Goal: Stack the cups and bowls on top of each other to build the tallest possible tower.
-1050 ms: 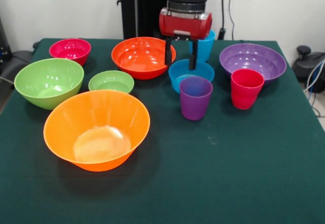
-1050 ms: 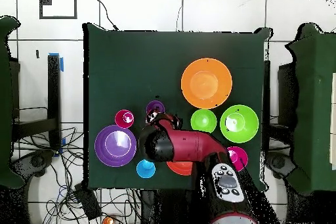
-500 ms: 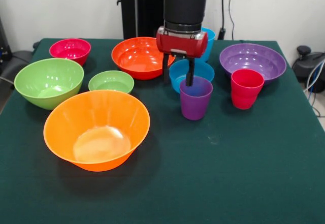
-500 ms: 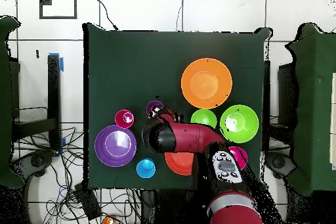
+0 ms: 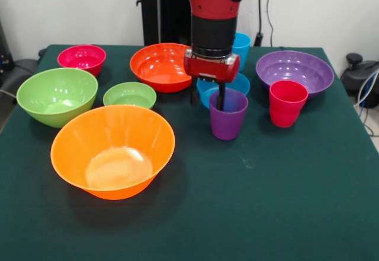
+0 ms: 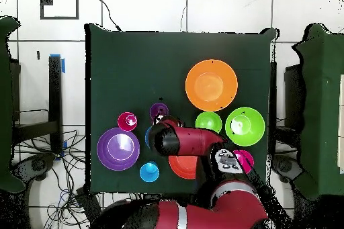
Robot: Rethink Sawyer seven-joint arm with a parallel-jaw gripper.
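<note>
Claw [image 5: 206, 99] lowered, open, one finger inside purple cup [image 5: 228, 119] rim.

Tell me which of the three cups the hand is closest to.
The purple cup: the hand hangs at its rim; the red cup and blue cup stand apart.

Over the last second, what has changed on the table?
The gripper has come down and toward the purple cup; its open fingers now straddle the cup's rim at the side nearest the small blue bowl, one inside. Nothing has been gripped. All cups and bowls stand where they were.
</note>
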